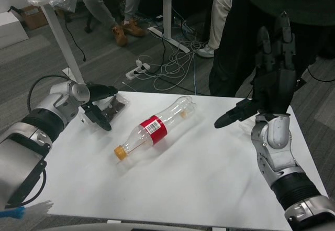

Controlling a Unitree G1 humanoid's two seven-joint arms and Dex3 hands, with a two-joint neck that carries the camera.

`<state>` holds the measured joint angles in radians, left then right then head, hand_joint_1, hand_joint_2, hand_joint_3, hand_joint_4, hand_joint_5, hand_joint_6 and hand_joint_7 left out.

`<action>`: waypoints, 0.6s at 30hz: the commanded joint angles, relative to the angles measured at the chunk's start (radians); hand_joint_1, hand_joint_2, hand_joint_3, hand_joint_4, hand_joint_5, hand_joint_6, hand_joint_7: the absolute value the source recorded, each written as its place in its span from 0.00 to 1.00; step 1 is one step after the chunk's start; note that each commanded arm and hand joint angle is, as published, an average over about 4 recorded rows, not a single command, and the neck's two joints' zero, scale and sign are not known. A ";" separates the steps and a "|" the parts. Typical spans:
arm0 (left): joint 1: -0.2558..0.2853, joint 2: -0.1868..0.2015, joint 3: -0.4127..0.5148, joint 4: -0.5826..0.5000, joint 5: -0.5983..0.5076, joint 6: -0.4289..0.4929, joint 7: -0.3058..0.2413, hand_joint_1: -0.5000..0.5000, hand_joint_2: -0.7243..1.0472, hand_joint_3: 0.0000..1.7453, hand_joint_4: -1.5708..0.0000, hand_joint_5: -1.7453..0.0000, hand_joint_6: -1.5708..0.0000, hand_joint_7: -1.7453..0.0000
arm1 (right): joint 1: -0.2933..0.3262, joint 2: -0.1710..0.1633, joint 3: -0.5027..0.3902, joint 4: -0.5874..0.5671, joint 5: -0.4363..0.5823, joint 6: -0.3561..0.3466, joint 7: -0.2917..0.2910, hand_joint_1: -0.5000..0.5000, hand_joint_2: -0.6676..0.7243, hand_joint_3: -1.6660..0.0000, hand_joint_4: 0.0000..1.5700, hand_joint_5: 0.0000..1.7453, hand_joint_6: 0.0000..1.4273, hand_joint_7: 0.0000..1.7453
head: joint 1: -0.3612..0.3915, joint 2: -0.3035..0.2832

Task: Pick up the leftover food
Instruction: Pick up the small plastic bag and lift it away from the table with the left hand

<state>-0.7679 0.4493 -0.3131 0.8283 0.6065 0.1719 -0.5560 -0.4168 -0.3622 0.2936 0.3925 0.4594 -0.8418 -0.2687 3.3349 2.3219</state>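
Black left hand (pixel 99 108) open around crumpled clear food wrapper (pixel 114 107) at table's (pixel 209 178) far-left corner, unlifted; right hand (pixel 269 92) raised, fingers spread.

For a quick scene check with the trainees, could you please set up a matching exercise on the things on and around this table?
Things:
1. bottle
2. left hand
3. right hand
4. power strip

States or places:
A. on the floor beyond the table, among cables
B. raised upright, fingers spread, holding nothing
C. lying on its side mid-table, red label, orange cap
D. at the table's far left edge, fingers around a small clear packet

Pairs: 1-C, 2-D, 3-B, 4-A
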 commanded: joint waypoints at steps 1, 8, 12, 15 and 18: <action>0.029 -0.007 -0.029 0.038 0.002 0.021 -0.029 0.00 0.85 0.00 1.00 1.00 1.00 1.00 | 0.015 -0.008 0.003 0.012 0.007 -0.016 -0.003 0.08 1.00 1.00 0.00 0.00 0.00 0.00 | 0.000 0.003; 0.040 -0.018 -0.040 0.045 0.000 0.063 -0.049 0.00 0.90 0.00 1.00 1.00 1.00 1.00 | 0.015 -0.011 0.004 0.022 0.009 -0.019 -0.003 0.08 1.00 1.00 0.00 0.00 0.00 0.00 | 0.003 0.003; 0.045 -0.020 -0.061 0.045 -0.004 0.071 -0.055 0.00 0.90 0.05 1.00 1.00 1.00 1.00 | 0.015 -0.012 0.004 0.023 0.013 -0.021 -0.002 0.08 1.00 1.00 0.00 0.00 0.00 0.00 | 0.006 0.000; 0.046 -0.020 -0.094 0.045 -0.001 0.071 -0.063 0.00 0.94 0.05 0.98 1.00 0.98 0.97 | 0.015 -0.012 0.006 0.024 0.020 -0.023 -0.003 0.08 1.00 1.00 0.00 0.00 0.00 0.00 | 0.006 -0.004; 0.048 -0.022 -0.118 0.045 -0.003 0.072 -0.067 0.00 0.93 0.11 0.88 0.94 0.91 0.94 | 0.015 -0.012 0.007 0.025 0.025 -0.027 -0.003 0.07 1.00 1.00 0.00 0.00 0.00 0.00 | 0.007 -0.007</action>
<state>-0.7781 0.4510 -0.4011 0.8411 0.6181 0.2383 -0.5671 -0.4168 -0.3635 0.2979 0.4123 0.4765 -0.8470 -0.2687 3.3418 2.3164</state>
